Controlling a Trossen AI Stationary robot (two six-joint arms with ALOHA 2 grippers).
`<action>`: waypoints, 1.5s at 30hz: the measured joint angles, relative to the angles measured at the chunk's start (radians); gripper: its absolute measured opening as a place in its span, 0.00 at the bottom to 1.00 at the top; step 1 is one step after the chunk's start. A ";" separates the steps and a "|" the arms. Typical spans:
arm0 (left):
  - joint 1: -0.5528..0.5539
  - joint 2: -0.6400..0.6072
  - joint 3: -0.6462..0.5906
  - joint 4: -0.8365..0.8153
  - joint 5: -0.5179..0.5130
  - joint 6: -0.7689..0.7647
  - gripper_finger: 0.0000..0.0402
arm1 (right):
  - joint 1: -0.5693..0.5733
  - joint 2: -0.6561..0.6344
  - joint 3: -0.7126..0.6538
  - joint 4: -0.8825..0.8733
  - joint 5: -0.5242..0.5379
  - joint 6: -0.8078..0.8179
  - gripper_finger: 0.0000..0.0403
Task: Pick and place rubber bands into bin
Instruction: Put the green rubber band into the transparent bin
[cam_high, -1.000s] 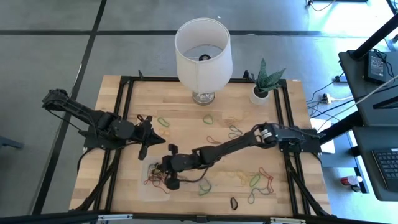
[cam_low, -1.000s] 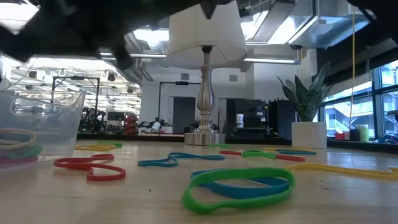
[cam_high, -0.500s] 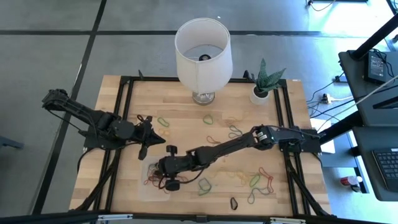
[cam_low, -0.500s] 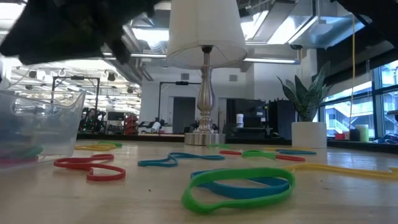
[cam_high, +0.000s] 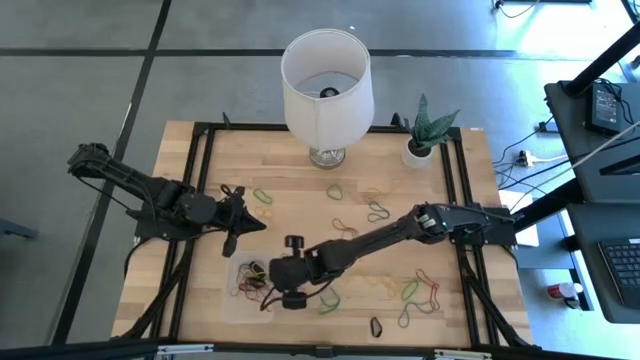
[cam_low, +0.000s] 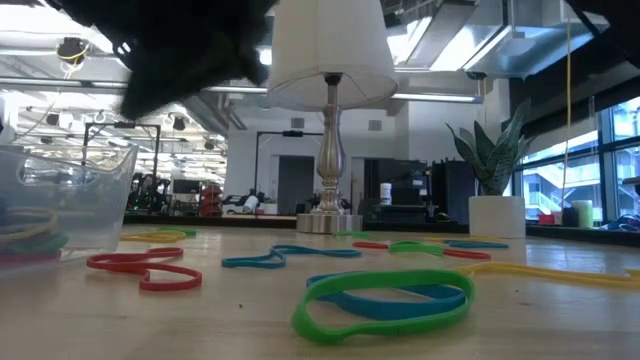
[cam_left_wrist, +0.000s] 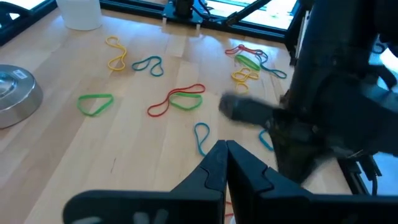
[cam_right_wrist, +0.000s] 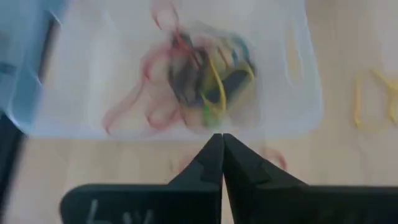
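Observation:
The clear plastic bin (cam_high: 237, 305) stands near the table's front, left of centre, with a tangle of red, yellow and dark rubber bands (cam_right_wrist: 208, 84) lying in it. More rubber bands lie loose on the wood: green (cam_low: 385, 300), red (cam_low: 145, 270), blue (cam_low: 275, 258). My right gripper (cam_right_wrist: 222, 144) is shut and empty. It hovers just off the bin's right side (cam_high: 272, 285), pointing down at a slant toward it. My left gripper (cam_left_wrist: 225, 149) is shut and empty, held above the table beyond the bin (cam_high: 258, 224).
A white lamp (cam_high: 326, 80) and a small potted plant (cam_high: 425, 135) stand at the table's far edge. Loose bands are scattered over the middle (cam_high: 378, 210) and front right (cam_high: 420, 290) of the table. A black frame (cam_high: 200, 180) runs round the table's sides.
My right gripper has drawn back from over the bin toward the table's right, tipping as it went. The pile of bands stays in the bin.

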 joint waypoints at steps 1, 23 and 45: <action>0.000 0.000 0.000 -0.002 0.000 0.000 0.01 | 0.005 -0.012 -0.022 -0.001 0.025 0.004 0.04; 0.184 0.089 0.002 -0.253 0.000 -0.077 0.03 | -0.008 -0.885 -1.398 0.682 0.073 0.183 0.02; 0.772 0.519 0.001 -0.251 0.150 -0.210 0.32 | -0.119 -1.550 -1.898 0.763 0.049 0.134 0.02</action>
